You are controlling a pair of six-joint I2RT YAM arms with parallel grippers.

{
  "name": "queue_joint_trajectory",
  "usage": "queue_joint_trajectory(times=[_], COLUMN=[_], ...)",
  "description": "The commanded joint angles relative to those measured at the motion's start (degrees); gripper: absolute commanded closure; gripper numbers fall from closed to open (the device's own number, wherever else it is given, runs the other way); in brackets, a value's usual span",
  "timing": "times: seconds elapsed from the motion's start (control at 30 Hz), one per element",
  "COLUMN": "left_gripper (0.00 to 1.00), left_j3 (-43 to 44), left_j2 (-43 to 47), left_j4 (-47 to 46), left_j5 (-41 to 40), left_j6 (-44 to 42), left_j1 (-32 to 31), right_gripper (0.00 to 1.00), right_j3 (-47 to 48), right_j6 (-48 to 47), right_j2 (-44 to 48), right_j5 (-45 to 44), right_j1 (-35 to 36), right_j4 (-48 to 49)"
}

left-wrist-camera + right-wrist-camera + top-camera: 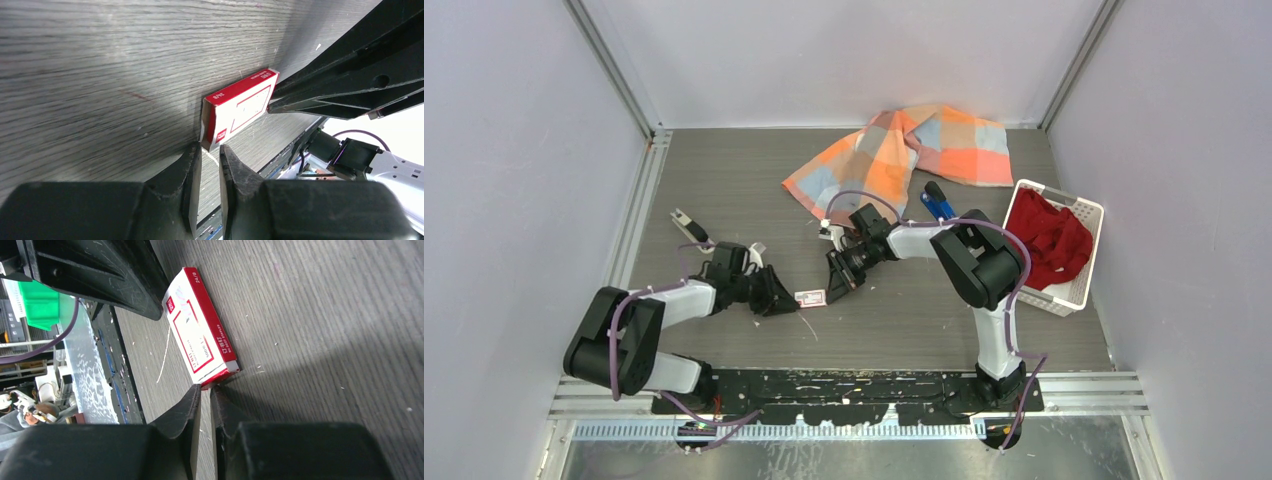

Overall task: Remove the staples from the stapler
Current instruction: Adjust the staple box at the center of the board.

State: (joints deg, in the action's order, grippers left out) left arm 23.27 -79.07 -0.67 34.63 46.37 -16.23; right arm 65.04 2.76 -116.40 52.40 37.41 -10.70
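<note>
The small white-and-red cardboard box [811,297] lies flat on the grey wood-grain bench [904,330], between the two hands. Its glossy lid has a red border and its narrow sides are red with small white print.

The left hand [210,149] is low on the bench. Its matte black fingers are narrowly parted with nothing between them, and one corner of the box touches the tip of one finger. The right hand [205,389] meets the box from the opposite end. Its black fingers are all but closed, showing only a sliver of gap, and they hold nothing. The nearest box corner sits right at their tips.

The slim blue stapler [937,204] seems to lie well away from both hands, just in front of the rumpled orange, grey and blue checked cloth [904,150] and near the right arm's elbow. At this size its shape is hard to make out. I cannot pick out any staples.

At the right edge of the bench, a white perforated plastic basket [1084,212] holds a crumpled red fabric [1049,235].
</note>
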Motion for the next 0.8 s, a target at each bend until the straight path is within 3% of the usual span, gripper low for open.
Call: queue_joint_trajectory(times=[0.0,0.5,0.67,0.77], left_gripper=[0.79,0.77,0.71,0.66], left_j3=[1.26,1.49,2.24,3.67], left_j2=[-1.54,-1.71,5.32,14.43], left_j4=[-3.2,-3.0,5.54,11.54], left_j5=[-0.07,-0.88,-5.21,-8.67], left_j6=[0.55,0.29,-2.68,-4.61], left_j1=[-1.29,-1.72,-0.36,0.01], right_gripper=[0.82,0.8,0.67,0.63], right_j3=[0.96,2.21,3.59,3.91], right_j6=[-0.1,-2.07,-10.99,-16.93], right_j2=[-1.19,-0.71,3.24,8.18], right_j5=[-0.34,-0.81,-4.46,-6.44], right_j1=[0.59,0.22,-3.25,-3.74], right_j4=[1.62,-0.15,-8.28,-12.51])
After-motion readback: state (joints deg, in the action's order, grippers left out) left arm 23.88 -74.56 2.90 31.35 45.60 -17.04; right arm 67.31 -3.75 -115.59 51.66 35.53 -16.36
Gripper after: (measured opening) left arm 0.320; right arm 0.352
